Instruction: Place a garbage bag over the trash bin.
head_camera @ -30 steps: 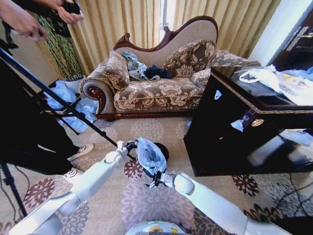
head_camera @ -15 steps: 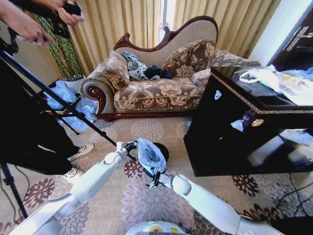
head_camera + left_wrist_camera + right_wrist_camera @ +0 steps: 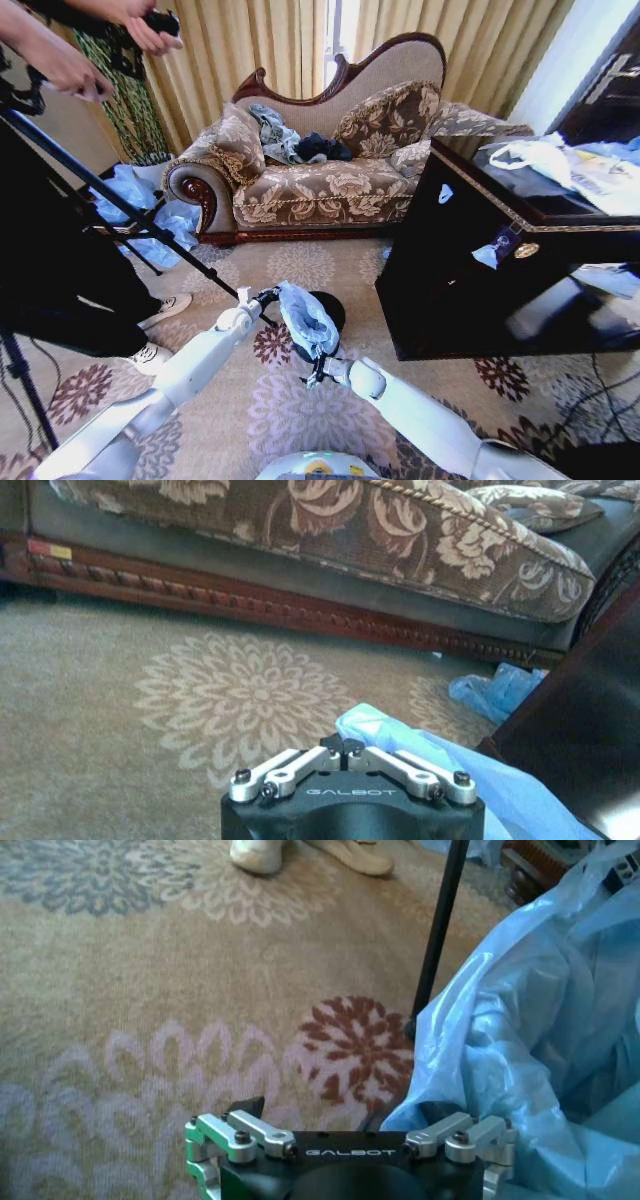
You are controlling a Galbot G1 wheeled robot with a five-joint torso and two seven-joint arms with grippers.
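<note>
right gripper open, left (image 3: 268, 296) gripper fingers pinched on thin pale blue translucent garbage bag (image 3: 306, 320), held open over small black cylindrical trash bin (image 3: 331, 305); rim probably not yet covered

Arms: two white, smooth, tubular, rounded joints | left pincer (image 3: 345, 744): black housing, white "GALBOT" lettering, silver linkage bars, dark screws | right pincer (image 3: 340, 1121): same black body, silver links, green bracket at 9 o'clock
</note>
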